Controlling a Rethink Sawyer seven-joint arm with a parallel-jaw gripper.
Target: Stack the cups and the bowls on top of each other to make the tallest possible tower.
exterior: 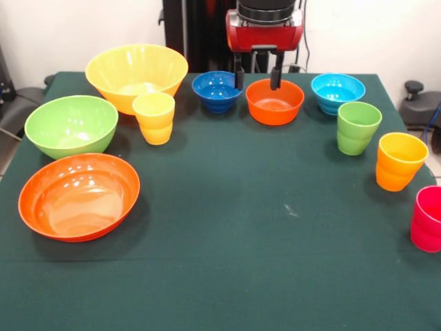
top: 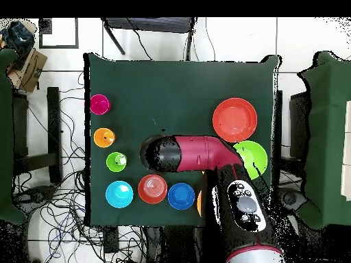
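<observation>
My gripper (exterior: 257, 74) is open and empty at the table's far side. One finger hangs between the small dark blue bowl (exterior: 216, 90) and the small orange bowl (exterior: 275, 102), the other over the orange bowl's far rim. The light blue bowl (exterior: 337, 92) stands to the right. The large yellow bowl (exterior: 136, 74), green bowl (exterior: 71, 125) and orange bowl (exterior: 78, 196) stand at the left. The yellow cup (exterior: 154, 117), green cup (exterior: 357, 127), orange-yellow cup (exterior: 400, 161) and pink-red cup (exterior: 428, 218) stand upright and apart. No tower shows.
In the overhead view the red arm (top: 195, 153) lies over the table and hides the gripper, the yellow cup and most of the yellow bowl. The green tablecloth (exterior: 262, 248) covers the table. Cables lie on the floor (top: 48, 198) around it.
</observation>
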